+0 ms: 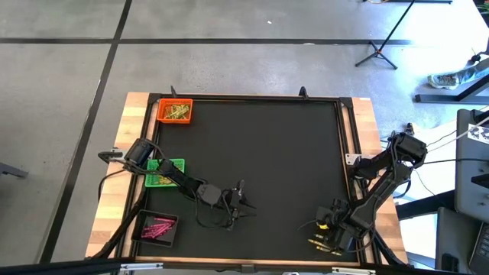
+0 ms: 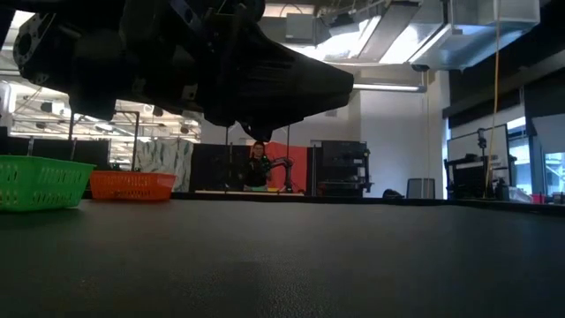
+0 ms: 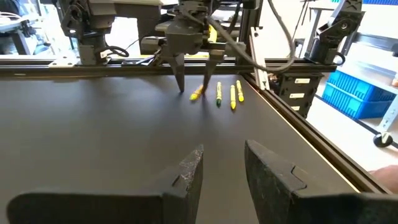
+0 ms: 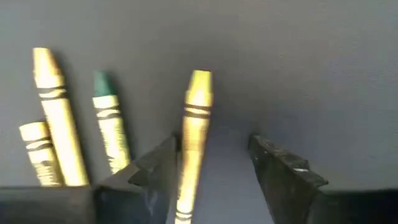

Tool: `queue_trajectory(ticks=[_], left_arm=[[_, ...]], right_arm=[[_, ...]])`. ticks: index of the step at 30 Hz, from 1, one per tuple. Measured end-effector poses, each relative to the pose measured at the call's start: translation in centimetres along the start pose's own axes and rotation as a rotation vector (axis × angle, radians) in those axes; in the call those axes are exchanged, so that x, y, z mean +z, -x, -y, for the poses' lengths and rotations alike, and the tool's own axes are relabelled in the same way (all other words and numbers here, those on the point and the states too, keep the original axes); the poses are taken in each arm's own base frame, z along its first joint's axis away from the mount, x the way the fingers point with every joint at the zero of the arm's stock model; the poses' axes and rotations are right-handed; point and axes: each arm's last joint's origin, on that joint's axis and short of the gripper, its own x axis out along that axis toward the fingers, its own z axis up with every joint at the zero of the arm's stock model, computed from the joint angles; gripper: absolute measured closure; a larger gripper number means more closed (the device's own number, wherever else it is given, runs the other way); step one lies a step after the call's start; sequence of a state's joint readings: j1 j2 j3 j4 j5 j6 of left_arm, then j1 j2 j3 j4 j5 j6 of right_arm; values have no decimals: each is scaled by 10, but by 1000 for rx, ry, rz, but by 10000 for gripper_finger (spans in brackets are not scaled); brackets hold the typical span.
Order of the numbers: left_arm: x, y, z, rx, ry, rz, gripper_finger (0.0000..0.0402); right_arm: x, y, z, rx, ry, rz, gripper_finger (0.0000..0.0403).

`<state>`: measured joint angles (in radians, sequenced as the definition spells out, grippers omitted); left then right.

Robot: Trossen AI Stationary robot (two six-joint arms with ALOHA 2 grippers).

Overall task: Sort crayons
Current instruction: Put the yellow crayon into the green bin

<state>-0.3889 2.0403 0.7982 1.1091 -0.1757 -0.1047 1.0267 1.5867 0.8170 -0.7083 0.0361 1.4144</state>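
The right end effector (image 4: 211,171) hangs low over the black surface (image 1: 267,153) with its fingers spread, and 1 gold crayon (image 4: 193,137) lies between them, against one finger and clear of the other. 3 more crayons (image 4: 59,118) lie just beside that finger. The left end effector (image 3: 221,174) hovers well apart, fingers parted and pinching nothing, facing those crayons.

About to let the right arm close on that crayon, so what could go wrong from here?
The orange-gold crayon lies against one finger of the open right gripper, off centre, so closing may roll or skew it. The neighbouring green-tipped crayon lies close to that finger and could get nudged. The left gripper waits apart, empty.
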Motion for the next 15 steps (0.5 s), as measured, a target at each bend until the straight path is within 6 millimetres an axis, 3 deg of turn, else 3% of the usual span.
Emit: queue_trajectory(ticks=[11, 15], left_arm=[[0, 0, 0, 0, -1, 0, 299], [0, 0, 0, -1, -1, 1, 299]], right_arm=[[-1, 0, 5, -51, -7, -11, 358], [0, 3, 3, -52, 44, -7, 394]])
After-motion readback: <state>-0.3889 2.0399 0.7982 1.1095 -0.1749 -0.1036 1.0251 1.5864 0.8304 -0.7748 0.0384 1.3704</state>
